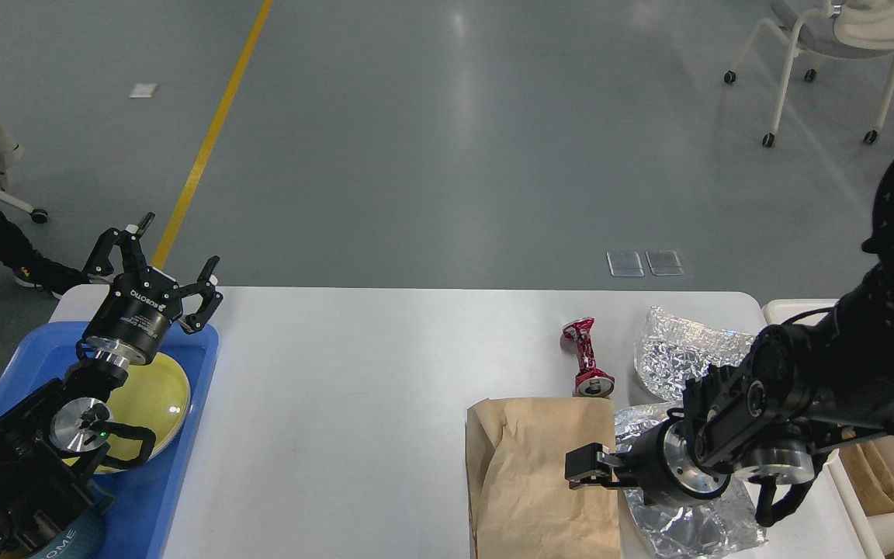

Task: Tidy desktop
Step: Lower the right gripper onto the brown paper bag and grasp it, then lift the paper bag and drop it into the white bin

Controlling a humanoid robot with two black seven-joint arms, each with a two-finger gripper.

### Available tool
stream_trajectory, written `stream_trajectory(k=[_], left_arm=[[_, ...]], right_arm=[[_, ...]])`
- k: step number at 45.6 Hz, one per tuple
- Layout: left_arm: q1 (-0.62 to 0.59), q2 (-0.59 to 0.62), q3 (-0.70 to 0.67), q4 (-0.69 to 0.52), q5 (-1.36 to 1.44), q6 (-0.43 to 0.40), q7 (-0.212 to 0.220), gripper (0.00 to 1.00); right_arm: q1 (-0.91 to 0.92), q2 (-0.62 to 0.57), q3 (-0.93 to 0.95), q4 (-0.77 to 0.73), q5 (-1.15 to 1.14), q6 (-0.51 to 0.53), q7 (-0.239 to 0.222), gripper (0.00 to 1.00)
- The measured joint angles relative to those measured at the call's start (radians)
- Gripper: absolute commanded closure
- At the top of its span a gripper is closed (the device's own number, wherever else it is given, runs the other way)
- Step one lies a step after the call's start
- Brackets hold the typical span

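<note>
A large white desktop fills the lower half of the view, with grey floor beyond it. On the desktop's left end sits a blue plastic tray holding a yellow plate. Toward the desktop's right side lies a brown paper bag, with crumpled aluminium foil just right of it. A crushed red can lies just beyond the bag. The left gripper hangs above the tray's far edge, jaws wide apart. The right gripper reaches over the bag; whether its jaws are apart cannot be told.
</note>
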Motion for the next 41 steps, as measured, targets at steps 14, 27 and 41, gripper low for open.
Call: stream_trajectory(k=[14, 27, 41], left_arm=[[0.0, 0.0, -0.001, 0.0, 0.0, 0.0, 0.0, 0.0], [0.0, 0.0, -0.001, 0.0, 0.0, -0.001, 0.0, 0.0], [0.0, 0.0, -0.001, 0.0, 0.0, -0.001, 0.0, 0.0]], right_arm=[[-0.133, 0.05, 0.003, -0.066, 0.05, -0.228, 0.006, 0.03], [-0.19, 0.076, 0.021, -0.12, 0.066, -0.294, 0.011, 0.67], [-0.232, 0.069, 0.036, -0.164, 0.064, -0.302, 0.013, 1.0]])
